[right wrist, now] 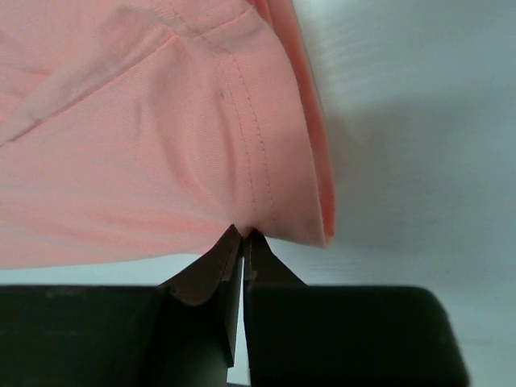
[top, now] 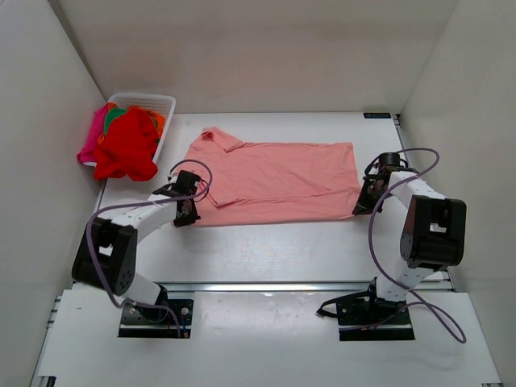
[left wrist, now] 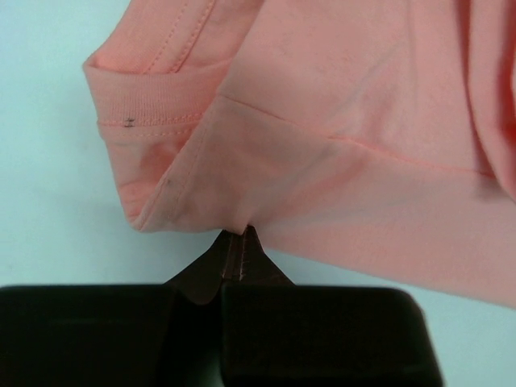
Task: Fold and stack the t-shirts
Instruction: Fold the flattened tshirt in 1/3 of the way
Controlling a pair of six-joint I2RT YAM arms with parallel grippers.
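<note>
Here, both arms reach low across the table (top: 282, 254). The left gripper (left wrist: 239, 235) is pressed together on the near left edge of the salmon-pink t-shirt (top: 278, 181), and the right gripper (right wrist: 244, 234) pinches its near right hem. The shirt lies flat, with bare table before its near edge. Beyond its left side, a red t-shirt (top: 126, 147) hangs over the white basket (top: 145, 98).

White basket on a pale table, plain walls all round.
A white lattice plastic basket (top: 158, 101) sits at the far left corner of the table (top: 274, 250), at about ten o'clock from its middle, close to the left wall (top: 40, 121) and the back wall (top: 258, 48). The table top is smooth and pale. A small dark strip (top: 377, 115) lies on its far edge at about two o'clock. A metal rail (top: 282, 286) runs along the near edge at six o'clock.
</note>
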